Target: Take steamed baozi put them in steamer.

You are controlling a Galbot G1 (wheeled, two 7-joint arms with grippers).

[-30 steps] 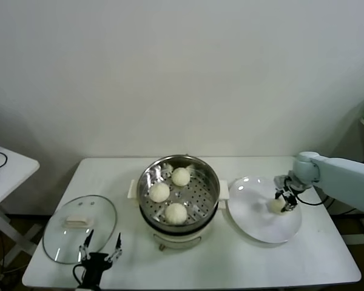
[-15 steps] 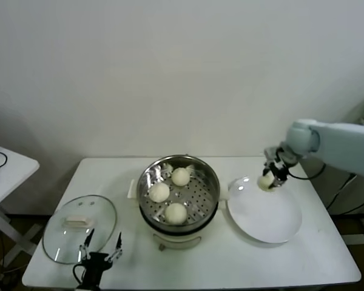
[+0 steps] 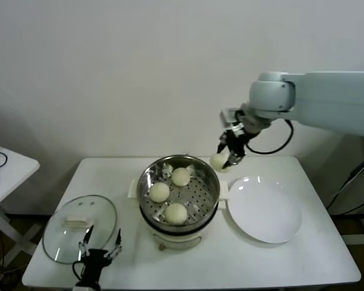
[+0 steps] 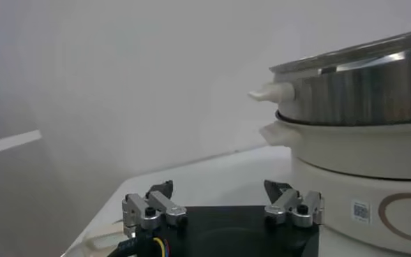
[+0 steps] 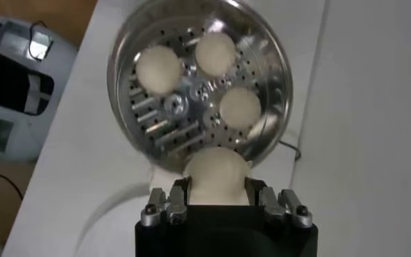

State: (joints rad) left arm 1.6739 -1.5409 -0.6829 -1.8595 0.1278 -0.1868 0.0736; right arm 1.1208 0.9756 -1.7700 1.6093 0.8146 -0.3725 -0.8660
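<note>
Right pincer (image 3: 226,159) raised above the counter (image 3: 327,254), clamped on the fourth steamed baozi (image 3: 219,161), one finger on each side of the bun, seen clearly from the right wrist. Bun hanging just at the far right rim of the steamer (image 3: 179,193), not yet over the tray. Three other baozi (image 3: 176,213) lying already on the perforated tray, one at the far side, one at the left, one at the near side.

To do the step well: carry the bun more toward the left and a little nearer, over the free right part of the tray, then go down slowly inside the wall and release only when the bun is low, probably almost touching the holes. Soft dough, so no extra squeezing needed.

Edges to mind: the shiny rim directly under the bun, and the white side handle (image 3: 223,193) next to the plate (image 3: 265,210). Plate now bare, so free room on the right for pulling back. Glass lid (image 3: 79,228) well apart at the left, no obstacle.

Left pincer (image 3: 99,250) low at the near counter edge beside the lid, fingers spread wide, holding nothing, idle.
</note>
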